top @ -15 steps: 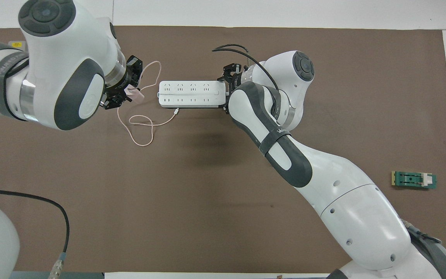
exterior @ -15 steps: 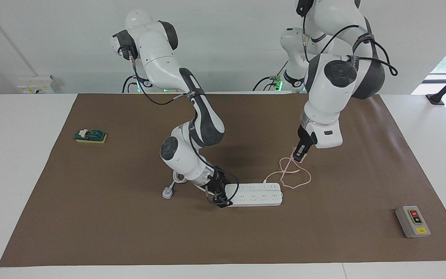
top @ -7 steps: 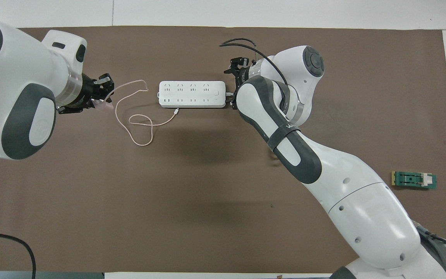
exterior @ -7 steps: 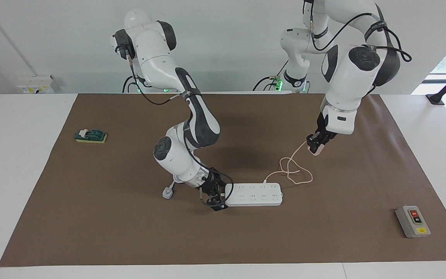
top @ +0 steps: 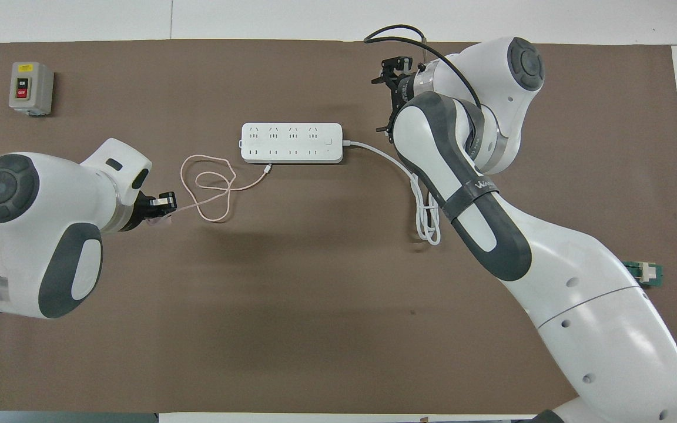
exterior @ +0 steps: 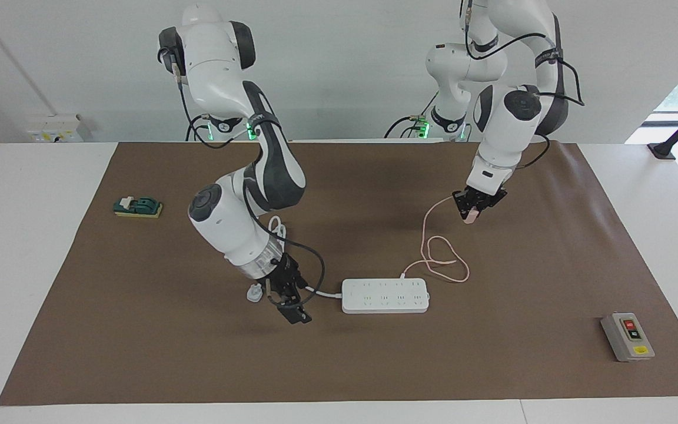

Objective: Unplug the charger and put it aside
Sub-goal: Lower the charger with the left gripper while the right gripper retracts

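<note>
My left gripper [exterior: 472,210] is shut on the small pale-pink charger [exterior: 472,216] and holds it in the air over the mat, away from the white power strip [exterior: 385,295]. The charger's thin pink cable [exterior: 440,259] hangs down and lies in loops on the mat, its end beside the strip. In the overhead view the left gripper [top: 162,207] holds the charger [top: 158,218], with the cable [top: 209,188] running to the strip [top: 291,143]. My right gripper [exterior: 293,309] is open and empty, raised off the strip's cord end; it also shows in the overhead view [top: 390,94].
A white three-pin plug [exterior: 255,292] and its thick white cord [top: 426,217] lie under the right arm. A grey switch box [exterior: 627,337] stands toward the left arm's end. A green block [exterior: 138,206] lies toward the right arm's end. All rest on a brown mat [exterior: 168,365].
My left gripper has carried the charger away from the power strip, dragging the cable. My right gripper has let go of the strip's end and drawn back and up.
</note>
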Robot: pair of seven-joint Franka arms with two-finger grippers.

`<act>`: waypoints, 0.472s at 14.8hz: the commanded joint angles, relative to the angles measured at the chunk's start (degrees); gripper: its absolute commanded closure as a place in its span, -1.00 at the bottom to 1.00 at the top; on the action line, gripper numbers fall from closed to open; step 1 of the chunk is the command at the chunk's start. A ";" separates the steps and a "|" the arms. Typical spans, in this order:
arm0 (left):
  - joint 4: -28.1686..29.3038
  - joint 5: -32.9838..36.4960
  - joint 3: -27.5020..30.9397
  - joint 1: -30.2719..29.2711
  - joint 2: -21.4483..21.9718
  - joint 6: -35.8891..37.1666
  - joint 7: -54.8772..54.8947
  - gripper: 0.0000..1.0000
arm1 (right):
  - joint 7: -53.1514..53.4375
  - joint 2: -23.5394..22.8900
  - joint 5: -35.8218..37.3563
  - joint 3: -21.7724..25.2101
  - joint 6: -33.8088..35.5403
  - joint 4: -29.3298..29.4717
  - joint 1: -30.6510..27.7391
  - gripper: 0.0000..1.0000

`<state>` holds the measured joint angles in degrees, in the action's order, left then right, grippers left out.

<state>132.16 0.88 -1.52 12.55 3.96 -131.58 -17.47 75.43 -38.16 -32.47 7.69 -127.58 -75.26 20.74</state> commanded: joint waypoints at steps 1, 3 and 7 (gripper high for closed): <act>8.10 -0.53 0.03 0.37 3.25 -6.49 2.87 0.90 | -7.99 2.73 3.98 1.53 4.51 -1.38 -1.84 -1.00; 8.82 -0.53 0.03 0.46 1.85 -6.50 4.54 0.89 | -12.47 4.93 8.28 3.81 8.73 -1.38 -2.63 -1.00; 10.75 -0.53 0.03 -1.03 1.32 -6.50 9.46 0.59 | -23.20 9.41 15.67 5.58 15.42 -1.73 -4.04 -1.00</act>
<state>140.68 0.88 -1.70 12.48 4.51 -136.49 -11.39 56.81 -31.84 -20.26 13.17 -114.42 -75.24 16.98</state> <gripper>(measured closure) 0.687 0.000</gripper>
